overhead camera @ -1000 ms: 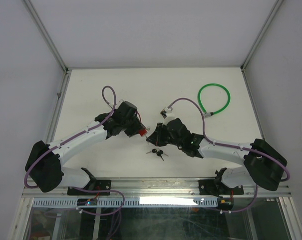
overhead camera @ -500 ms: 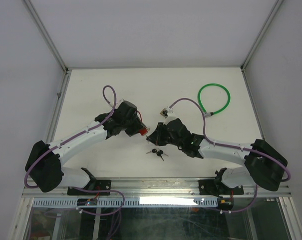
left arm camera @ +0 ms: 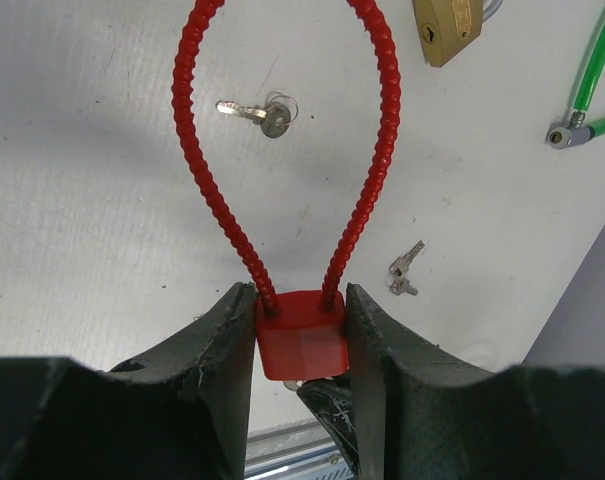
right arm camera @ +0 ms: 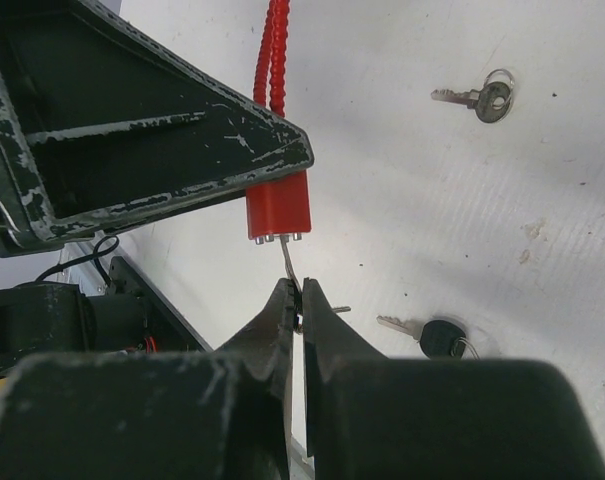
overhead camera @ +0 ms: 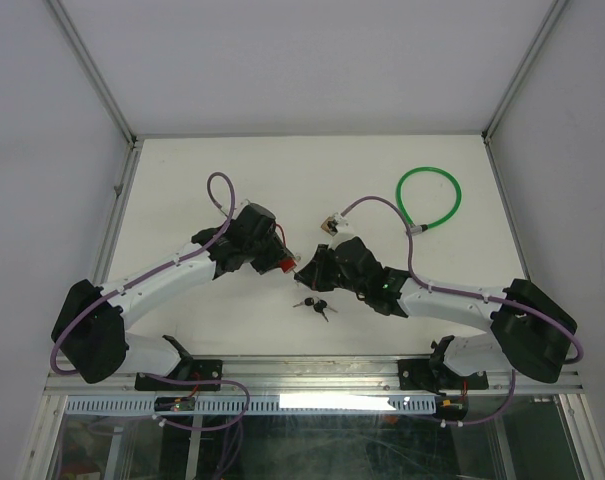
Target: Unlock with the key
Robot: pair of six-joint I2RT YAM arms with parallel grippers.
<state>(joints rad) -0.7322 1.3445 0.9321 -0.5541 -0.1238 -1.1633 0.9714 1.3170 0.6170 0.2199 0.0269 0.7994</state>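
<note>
A red cable lock hangs above the table, its ribbed red loop (left arm camera: 207, 170) running away from me. My left gripper (left arm camera: 300, 300) is shut on the lock's red body (left arm camera: 302, 335), one finger on each side. A silver key (right arm camera: 288, 262) sticks into the underside of the red body (right arm camera: 278, 208). My right gripper (right arm camera: 299, 292) is shut on the head of that key, which hides the head. In the top view the left gripper (overhead camera: 272, 258) and right gripper (overhead camera: 304, 270) meet tip to tip at the red lock (overhead camera: 281, 264) near the table's middle.
A brass padlock (left arm camera: 447, 28) lies beyond the loop, and a green cable lock (overhead camera: 429, 198) lies at the back right. Loose keys lie on the white table: a silver one (left arm camera: 257, 113), a small pair (left arm camera: 405, 270) and a black-headed one (right arm camera: 432, 335).
The right gripper has hardly moved, with the key still in the lock. The left arm has hardly moved.
</note>
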